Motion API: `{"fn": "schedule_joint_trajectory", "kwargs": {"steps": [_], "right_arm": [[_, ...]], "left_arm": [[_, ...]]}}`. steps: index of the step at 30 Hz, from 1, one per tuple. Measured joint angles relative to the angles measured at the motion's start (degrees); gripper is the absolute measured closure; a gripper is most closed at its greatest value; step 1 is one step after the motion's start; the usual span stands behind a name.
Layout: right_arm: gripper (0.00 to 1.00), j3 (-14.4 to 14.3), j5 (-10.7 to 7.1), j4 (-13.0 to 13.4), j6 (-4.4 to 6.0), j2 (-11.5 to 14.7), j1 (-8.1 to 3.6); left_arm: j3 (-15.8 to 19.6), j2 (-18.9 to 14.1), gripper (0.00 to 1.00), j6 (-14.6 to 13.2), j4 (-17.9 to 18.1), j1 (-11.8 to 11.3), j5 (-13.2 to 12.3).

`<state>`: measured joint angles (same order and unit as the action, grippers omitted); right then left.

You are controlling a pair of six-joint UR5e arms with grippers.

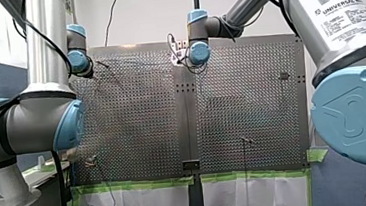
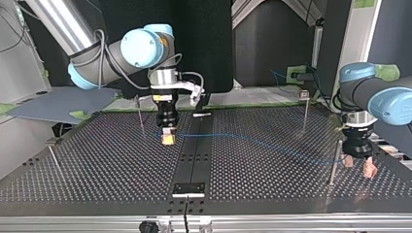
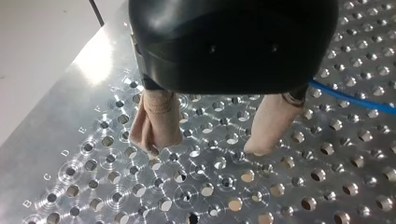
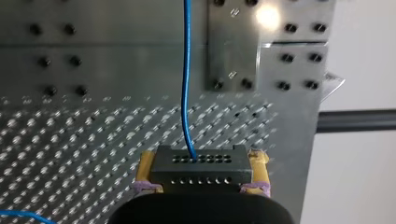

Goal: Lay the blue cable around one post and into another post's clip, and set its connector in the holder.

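The thin blue cable (image 2: 272, 144) runs low over the perforated table (image 2: 97, 165), from the top view's centre-left to its right. My right gripper (image 2: 168, 138), with yellow pads, is shut on the cable's black connector (image 4: 201, 169), and the cable (image 4: 187, 70) leaves the connector straight ahead of it. My left gripper (image 2: 359, 166) hovers open over the plate at the top view's right, beige fingers (image 3: 156, 122) apart with nothing between them. The cable (image 3: 350, 100) passes just beside it, near a thin post (image 2: 334, 162).
More thin posts stand at the back left (image 2: 141, 114), back right (image 2: 305, 111) and far left (image 2: 53, 158) of the top view. A small black plate (image 2: 189, 189) sits on the dark centre strip near that view's bottom edge. Green tape edges the table (image 1: 138, 184).
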<state>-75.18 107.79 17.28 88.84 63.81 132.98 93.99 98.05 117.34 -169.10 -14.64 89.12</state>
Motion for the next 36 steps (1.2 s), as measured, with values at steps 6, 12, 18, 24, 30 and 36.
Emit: {"fn": "schedule_joint_trajectory", "kwargs": {"steps": [6, 12, 18, 24, 30, 36], "right_arm": [[1.0, -2.6, 1.42, 2.6, 1.91, 0.0, -0.36], [1.0, -5.5, 3.87, 5.5, 4.25, 0.0, -1.47], [1.0, -8.5, 5.96, 8.5, 5.77, -0.1, -2.33], [1.0, -11.7, 7.3, 11.6, 8.21, -0.2, -4.65], [1.0, -14.8, 5.1, 14.8, 11.26, -0.3, -7.71], [1.0, -18.1, 2.21, 18.1, 14.12, -0.8, -11.08]], "left_arm": [[0.1, 0.0, 0.0, 1.1, 0.4, -0.1, -0.5], [0.1, 0.0, 0.0, 1.2, 0.3, -0.3, -0.6], [0.1, 0.0, 0.0, 1.6, 0.3, -0.4, -0.5], [0.1, 0.0, 0.0, 1.7, 0.3, -0.5, -0.5], [0.1, 0.0, 0.0, 1.8, 0.2, -0.4, -0.5], [0.1, 0.0, 0.0, 1.8, 0.1, -0.2, -0.6]]}}
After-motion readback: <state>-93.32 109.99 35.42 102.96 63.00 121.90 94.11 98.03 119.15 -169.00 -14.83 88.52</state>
